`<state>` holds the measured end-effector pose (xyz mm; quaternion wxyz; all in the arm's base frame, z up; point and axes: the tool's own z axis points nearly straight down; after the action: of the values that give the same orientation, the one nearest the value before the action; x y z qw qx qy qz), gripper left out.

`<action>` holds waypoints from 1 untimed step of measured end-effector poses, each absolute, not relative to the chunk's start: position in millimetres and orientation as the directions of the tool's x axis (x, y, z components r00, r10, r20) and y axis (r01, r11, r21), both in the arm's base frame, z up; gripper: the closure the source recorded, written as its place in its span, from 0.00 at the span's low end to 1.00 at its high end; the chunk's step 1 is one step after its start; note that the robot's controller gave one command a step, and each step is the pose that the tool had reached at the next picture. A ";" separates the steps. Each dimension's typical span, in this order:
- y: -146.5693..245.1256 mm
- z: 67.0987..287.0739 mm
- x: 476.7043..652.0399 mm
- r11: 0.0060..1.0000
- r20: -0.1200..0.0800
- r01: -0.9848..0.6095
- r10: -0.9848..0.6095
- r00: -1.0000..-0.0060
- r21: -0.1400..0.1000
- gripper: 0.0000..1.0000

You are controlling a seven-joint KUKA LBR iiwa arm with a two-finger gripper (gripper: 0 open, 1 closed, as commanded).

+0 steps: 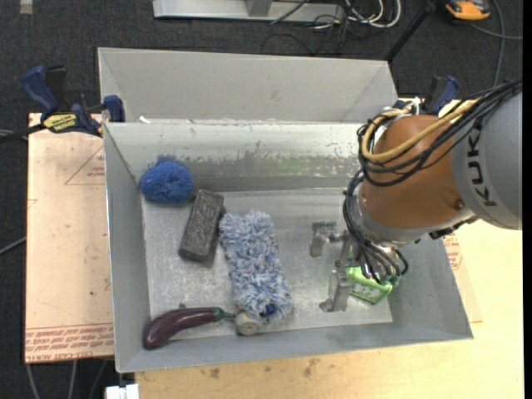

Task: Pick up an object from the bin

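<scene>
My gripper [330,266] hangs low over the right part of the bin floor. Its two metal fingers [321,239] stand apart, so it is open, with bare floor between them. A small green and white packet [371,289] lies just right of the nearer finger, partly hidden under the wrist. A fluffy blue and white duster [252,262] lies a little to the left of the fingers, apart from them.
A dark grey block [201,225] lies left of the duster, and a blue scrub ball [166,181] sits in the far left corner. A purple toy aubergine lies along the near wall. The orange-covered wrist and its cables hang over the bin's right side.
</scene>
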<state>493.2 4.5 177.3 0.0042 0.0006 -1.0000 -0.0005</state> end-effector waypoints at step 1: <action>4.6 181.6 494.9 1.000 0.000 -0.001 -0.001 -1.000 0.001 0.00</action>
<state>494.9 4.6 181.6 0.0000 0.0005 -1.0000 -0.0006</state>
